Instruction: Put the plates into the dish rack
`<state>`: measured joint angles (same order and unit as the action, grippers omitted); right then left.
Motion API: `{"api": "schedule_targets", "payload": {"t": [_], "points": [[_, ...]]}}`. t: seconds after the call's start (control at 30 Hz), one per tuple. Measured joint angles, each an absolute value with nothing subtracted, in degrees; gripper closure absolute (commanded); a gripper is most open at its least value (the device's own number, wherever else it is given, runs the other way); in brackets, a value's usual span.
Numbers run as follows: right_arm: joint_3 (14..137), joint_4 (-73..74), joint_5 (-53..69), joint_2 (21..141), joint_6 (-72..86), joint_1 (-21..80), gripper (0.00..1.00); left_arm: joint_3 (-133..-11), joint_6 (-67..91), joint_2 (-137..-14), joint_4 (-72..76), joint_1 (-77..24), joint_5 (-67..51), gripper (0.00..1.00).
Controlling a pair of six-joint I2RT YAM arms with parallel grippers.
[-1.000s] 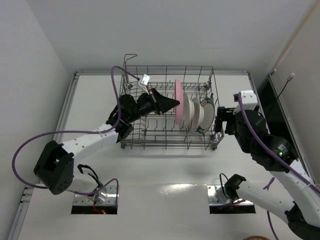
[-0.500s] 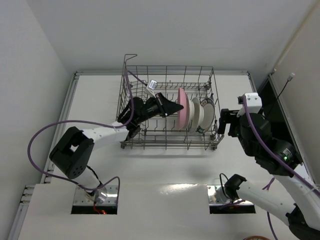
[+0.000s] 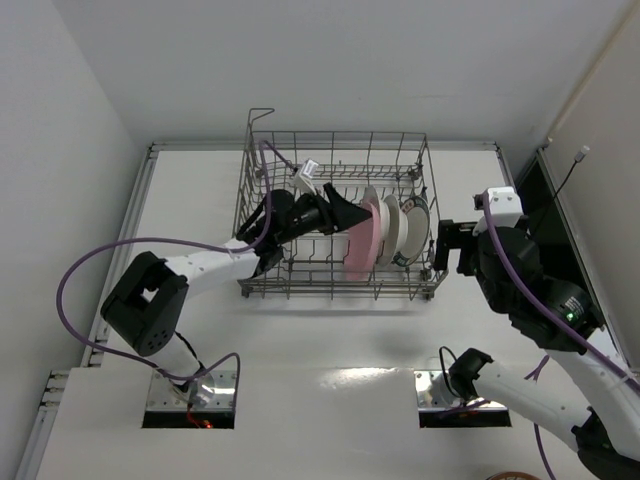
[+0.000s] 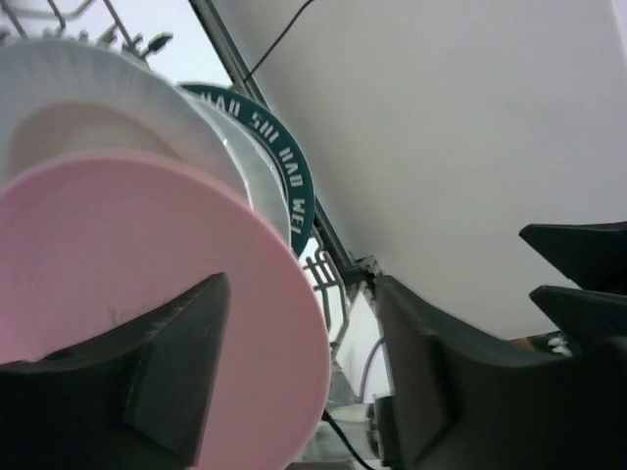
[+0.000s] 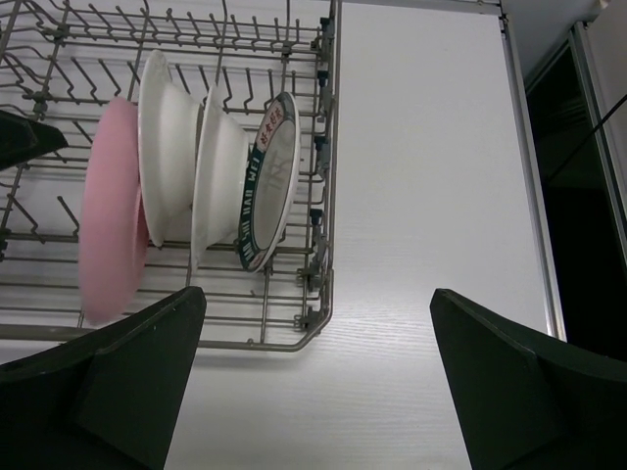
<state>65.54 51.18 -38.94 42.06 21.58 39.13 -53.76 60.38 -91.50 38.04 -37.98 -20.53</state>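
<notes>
Just beside the pink plate (image 3: pixel 360 250), left tool (image 4: pixel 302 282); jaws apart

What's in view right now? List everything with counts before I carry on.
dish rack: one, grey wire, on the table at mid-far.
pink plate: one, pink, on edge in the rack, at the row's end nearest the left gripper.
white plates: two, white, on edge in the rack, between the pink plate and the teal-rimmed plate.
teal-rimmed plate: one, white with a dark teal rim, last in the row, beside the rack's side wall.
table: one, white, under everything.
left gripper: one, black, open, inside the rack at the pink plate.
right gripper: one, black, open, outside the rack's side wall.
</notes>
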Motion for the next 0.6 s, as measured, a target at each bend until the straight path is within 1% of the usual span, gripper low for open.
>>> {"api": "schedule_targets", "payload": {"t": [0.03,0.07,0.23,0.37,0.47,0.53,0.57,0.6], "points": [[65.58,51.35,-38.96,42.11,21.56,39.13,0.01,-54.94,59.66,-91.50,36.69,-37.98,-20.49,0.30],[65.73,51.62,-38.96,42.24,21.61,39.13,0.01,-56.47,59.05,-91.46,35.07,-37.98,-20.29,0.22],[68.84,53.67,-38.87,43.77,21.63,39.13,0.01,-63.59,55.18,-89.65,25.78,-38.17,-18.63,0.19],[73.03,55.90,-37.65,45.25,21.65,39.13,0.01,-70.08,51.16,-86.94,16.29,-38.39,-16.51,0.18],[75.37,56.95,-35.42,46.35,21.80,39.13,0.01,-75.99,47.13,-85.27,9.23,-38.39,-14.02,0.08],[75.46,57.19,-33.69,46.59,21.89,39.13,0.01,-78.43,45.17,-83.79,6.17,-38.39,-12.75,0.08],[75.31,57.25,-32.62,46.70,21.91,39.13,0.01,-79.05,44.27,-82.91,5.04,-38.39,-12.43,0.02],[75.05,57.28,-31.68,46.78,21.96,39.13,0.01,-79.40,43.55,-82.17,4.25,-38.37,-12.43,0.02]]}}
